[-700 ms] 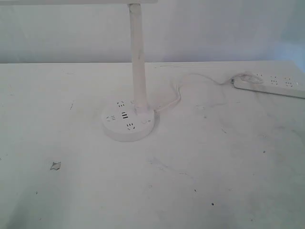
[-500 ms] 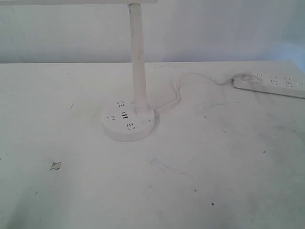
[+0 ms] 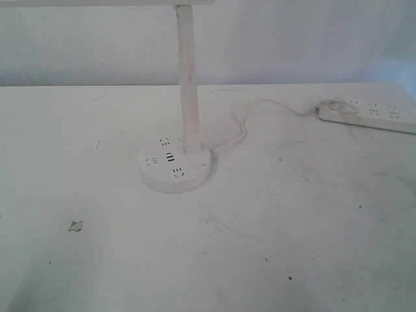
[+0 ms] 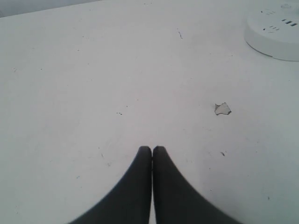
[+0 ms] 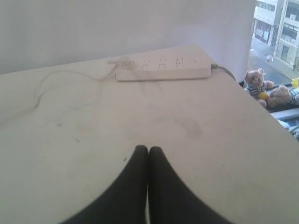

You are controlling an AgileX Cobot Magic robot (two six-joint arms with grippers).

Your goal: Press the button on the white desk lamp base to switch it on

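The white desk lamp base (image 3: 174, 171) sits on the white table a little left of centre, with its slim pole (image 3: 188, 84) rising out of the top of the exterior view. The button (image 3: 196, 166) is a faint small ring on the base top, on the side right of the socket holes. Neither gripper shows in the exterior view. My left gripper (image 4: 152, 149) is shut and empty above bare table, with the edge of the lamp base (image 4: 275, 32) well ahead and to one side. My right gripper (image 5: 148, 148) is also shut and empty, facing the power strip.
A long white power strip (image 3: 370, 116) (image 5: 163, 69) lies at the back right, and a thin cord (image 3: 242, 125) runs from it to the lamp. A small torn scrap (image 3: 75, 225) (image 4: 223, 108) lies front left. The table edge (image 5: 261, 116) drops off beside the right gripper.
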